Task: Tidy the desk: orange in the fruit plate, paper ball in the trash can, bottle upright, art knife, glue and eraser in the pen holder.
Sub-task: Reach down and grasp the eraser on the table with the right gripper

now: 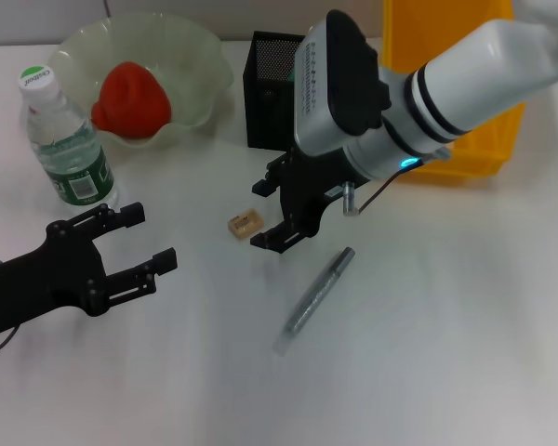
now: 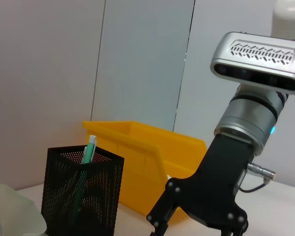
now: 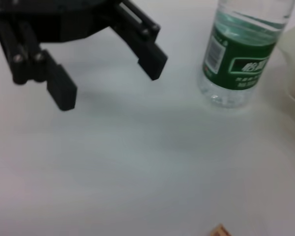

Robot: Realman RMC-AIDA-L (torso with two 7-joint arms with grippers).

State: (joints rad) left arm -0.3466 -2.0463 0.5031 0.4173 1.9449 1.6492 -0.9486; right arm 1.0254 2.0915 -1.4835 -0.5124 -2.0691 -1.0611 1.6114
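An orange-red fruit (image 1: 132,100) lies in the pale green fruit plate (image 1: 200,56) at the back left. The water bottle (image 1: 67,139) stands upright in front of it and also shows in the right wrist view (image 3: 238,54). A tan eraser (image 1: 245,223) lies mid-table. A grey art knife (image 1: 318,295) lies to its right. The black mesh pen holder (image 1: 265,88) holds a green-topped stick (image 2: 90,147). My right gripper (image 1: 266,214) is open and empty, just right of the eraser. My left gripper (image 1: 152,237) is open and empty below the bottle. No paper ball shows.
A yellow bin (image 1: 465,102) stands at the back right behind my right arm; it also shows in the left wrist view (image 2: 147,152). The white table (image 1: 428,353) stretches to the front and right.
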